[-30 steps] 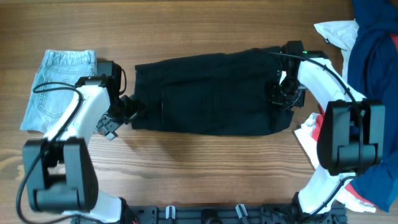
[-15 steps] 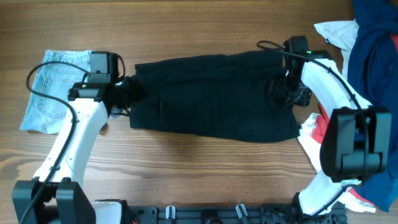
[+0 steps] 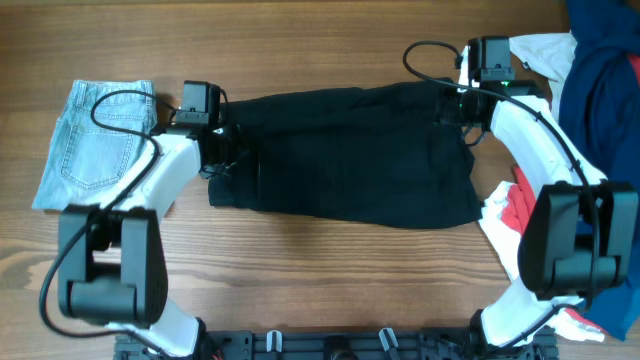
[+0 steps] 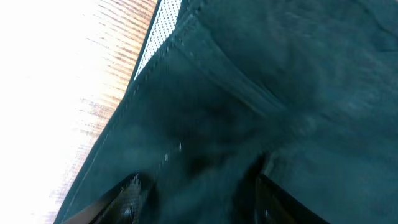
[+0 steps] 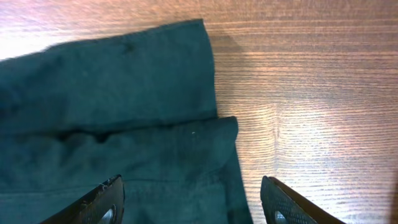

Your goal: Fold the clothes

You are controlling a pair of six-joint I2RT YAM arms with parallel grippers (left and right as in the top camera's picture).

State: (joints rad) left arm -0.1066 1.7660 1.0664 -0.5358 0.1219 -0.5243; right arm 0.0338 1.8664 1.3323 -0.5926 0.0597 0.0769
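Now the black shorts (image 3: 345,155) lie spread wide, slightly rumpled.

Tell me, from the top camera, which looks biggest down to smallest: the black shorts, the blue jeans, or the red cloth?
1. black shorts, spread across the middle
2. blue jeans, folded at the left
3. red cloth, smallest as seen, though part of it is hidden

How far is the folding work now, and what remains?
Done: jeans lie folded at the left. In hand: the black shorts lie spread out, with the left gripper and right gripper open at their ends. Left: folding them, then the heap at the right.
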